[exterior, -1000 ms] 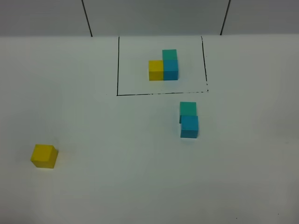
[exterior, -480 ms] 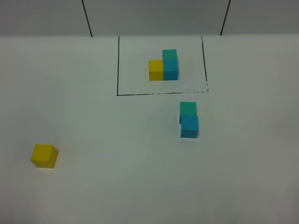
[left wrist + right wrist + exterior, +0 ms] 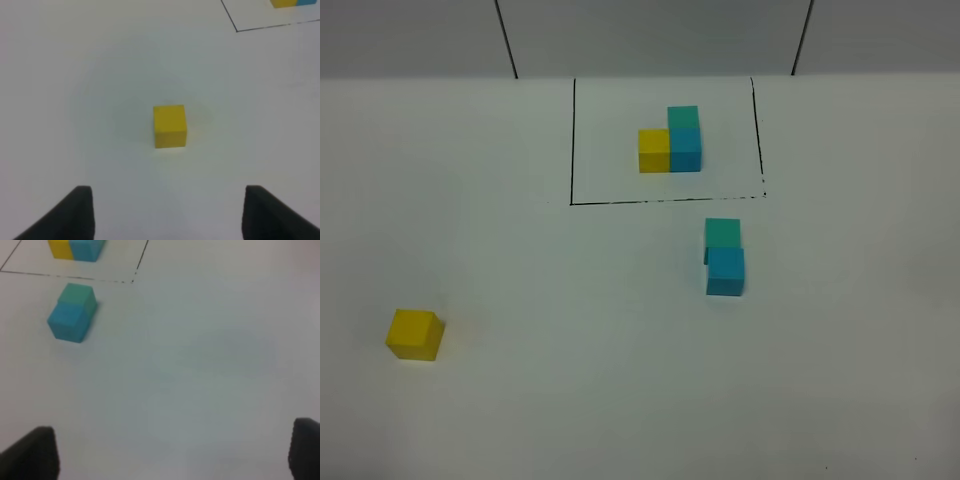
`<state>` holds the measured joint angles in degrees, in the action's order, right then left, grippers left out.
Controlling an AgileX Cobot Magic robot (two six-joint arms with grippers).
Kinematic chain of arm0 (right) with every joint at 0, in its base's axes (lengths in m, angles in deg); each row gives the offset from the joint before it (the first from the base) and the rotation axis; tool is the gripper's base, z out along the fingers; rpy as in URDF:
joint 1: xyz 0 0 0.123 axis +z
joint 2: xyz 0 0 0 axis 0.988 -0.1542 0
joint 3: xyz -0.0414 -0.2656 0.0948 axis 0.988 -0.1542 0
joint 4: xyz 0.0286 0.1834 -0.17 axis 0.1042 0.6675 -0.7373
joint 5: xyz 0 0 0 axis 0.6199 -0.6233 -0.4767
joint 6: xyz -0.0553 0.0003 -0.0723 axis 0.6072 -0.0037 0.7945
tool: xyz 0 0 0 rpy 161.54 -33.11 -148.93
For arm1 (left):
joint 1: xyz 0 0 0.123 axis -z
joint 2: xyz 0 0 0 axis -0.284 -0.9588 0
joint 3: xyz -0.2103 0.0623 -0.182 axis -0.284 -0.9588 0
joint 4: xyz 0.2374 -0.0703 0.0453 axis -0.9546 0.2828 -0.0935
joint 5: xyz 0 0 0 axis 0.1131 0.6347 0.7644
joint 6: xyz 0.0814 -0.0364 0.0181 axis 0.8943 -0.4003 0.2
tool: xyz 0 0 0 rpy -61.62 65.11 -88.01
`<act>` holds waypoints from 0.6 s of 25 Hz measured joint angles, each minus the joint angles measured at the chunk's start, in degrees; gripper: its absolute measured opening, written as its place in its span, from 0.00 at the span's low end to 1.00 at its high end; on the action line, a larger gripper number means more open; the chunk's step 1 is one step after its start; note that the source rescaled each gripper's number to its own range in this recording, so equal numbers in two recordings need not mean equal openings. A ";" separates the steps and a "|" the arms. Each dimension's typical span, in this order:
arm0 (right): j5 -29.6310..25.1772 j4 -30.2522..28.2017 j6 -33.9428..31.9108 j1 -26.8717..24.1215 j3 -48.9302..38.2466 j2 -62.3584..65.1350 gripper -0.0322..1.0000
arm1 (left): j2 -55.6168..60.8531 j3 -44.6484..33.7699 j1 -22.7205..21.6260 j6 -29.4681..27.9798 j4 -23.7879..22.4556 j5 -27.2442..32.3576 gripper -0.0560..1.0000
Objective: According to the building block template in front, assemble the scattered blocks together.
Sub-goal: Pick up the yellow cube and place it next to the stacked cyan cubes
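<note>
Right, seen from above, the white table (image 3: 570, 400) carried two groups of cubes. At the far side sat the template (image 3: 671, 141), ringed by a thin black frame (image 3: 660, 201). It was an L of three touching cubes, with yellow on the left, blue pressed to its right, and green against the blue one's far face.

Just outside the frame's near edge, towards its right corner, the loose green cube (image 3: 722, 233) and the loose blue cube (image 3: 726, 272) sat touching. The green was on the far side and the blue on the near side. The blue one sat a shade off line with its partner, so their sides were not quite flush.

And the loose yellow cube (image 3: 416, 334) lay well apart from that pair, alone near the table's front left.

Over on the left arm's camera, the left gripper (image 3: 169, 214) had its jaws part open with nothing between them. The yellow cube lay flat on the table ahead of it, lined up with the gap and clear of both jaws.

On the right arm's camera, the right gripper (image 3: 170, 450) was spread wider and held nothing. Only bare table lay before its jaws. The green-and-blue pair sat further ahead and off to one side.
</note>
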<state>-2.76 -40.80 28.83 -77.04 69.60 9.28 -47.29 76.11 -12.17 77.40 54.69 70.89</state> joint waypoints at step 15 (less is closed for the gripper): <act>0.00 0.00 0.00 0.00 0.00 0.00 0.80 | 0.00 0.00 0.00 -0.01 0.00 0.00 0.43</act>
<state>-2.76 -40.80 28.83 -77.04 69.60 9.28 -47.29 76.11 -12.17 77.39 54.69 70.89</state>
